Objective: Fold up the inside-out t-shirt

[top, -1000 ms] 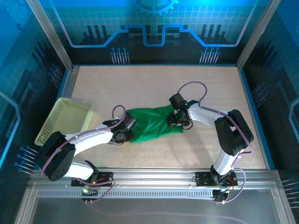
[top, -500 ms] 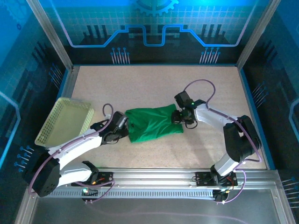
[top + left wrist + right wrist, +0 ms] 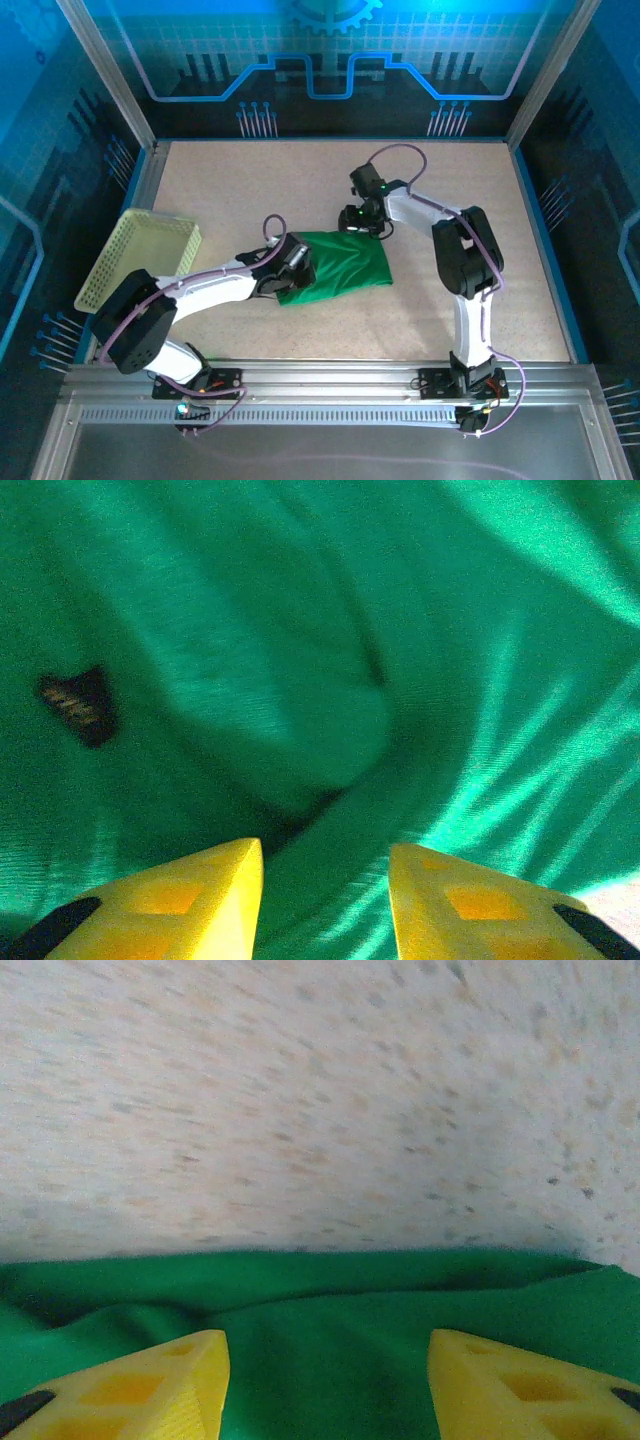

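- While the t-shirt [image 3: 340, 268] is lying part-folded on the surface [image 3: 250, 180], both arms are apparently lining up a fresh grasp.
- Left gripper [image 3: 325, 855] is hovering open over its left edge, and right gripper [image 3: 328, 1345] is hovering open at its far edge.
- Next, each is likely needing to pinch cloth.

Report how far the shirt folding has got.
Done: the t-shirt lies gathered into a compact, wrinkled shape on the table. In hand: the left gripper hovers over its left part and the right gripper over its far edge, both with jaws apart, neither visibly gripping. Left: judging by the creases, probably at least one neatening fold.
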{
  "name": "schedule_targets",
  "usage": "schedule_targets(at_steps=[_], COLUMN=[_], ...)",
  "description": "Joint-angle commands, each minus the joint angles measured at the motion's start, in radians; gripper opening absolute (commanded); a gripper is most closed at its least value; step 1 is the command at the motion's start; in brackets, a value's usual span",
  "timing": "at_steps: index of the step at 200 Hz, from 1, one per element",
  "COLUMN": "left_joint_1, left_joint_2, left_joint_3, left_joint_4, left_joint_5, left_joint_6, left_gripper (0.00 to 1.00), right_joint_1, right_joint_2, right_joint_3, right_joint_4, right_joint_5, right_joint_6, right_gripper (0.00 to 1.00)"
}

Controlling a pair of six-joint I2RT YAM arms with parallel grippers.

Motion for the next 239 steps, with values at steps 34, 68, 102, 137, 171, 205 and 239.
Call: schedule_targets(at_steps=[34,68,102,137,171,205,239], left_joint_1=[0.193,0.231,0.233,0.226,0.176,0.048,0.039], left_joint_2=[-0.057,0.048,0.180,0.185,0.024,-0.028,0.070], left_joint_3=[-0.168,-0.043,0.195,0.370,0.241,0.089,0.071], left_joint_4=[0.027,0.017,-0.052,-0.190,-0.255,-0.130,-0.057], left_joint_5=[0.033,0.072,0.079,0.023,-0.058,0.027,0.038], left_joint_6=[0.031,0.151,0.249,0.296,0.194,0.081,0.034], left_gripper=[0.40,0.42,0.44,0.51,0.58,0.58,0.58], right_joint_1=[-0.107,-0.100,0.036,0.149,0.086,0.029,0.014], right_joint_2=[-0.042,-0.265,-0.569,-0.723,-0.624,-0.447,-0.383], right_joint_3=[-0.186,-0.499,-0.735,-0.665,-0.548,-0.484,-0.523], right_joint_4=[0.005,0.114,0.091,-0.051,-0.014,0.010,0.009], right_joint_5=[0.023,0.017,0.080,0.208,0.218,0.164,0.161], right_joint_6=[0.090,0.202,0.311,0.239,0.063,0.041,0.087], right_gripper=[0.54,0.54,0.57,0.63,0.65,0.65,0.63])
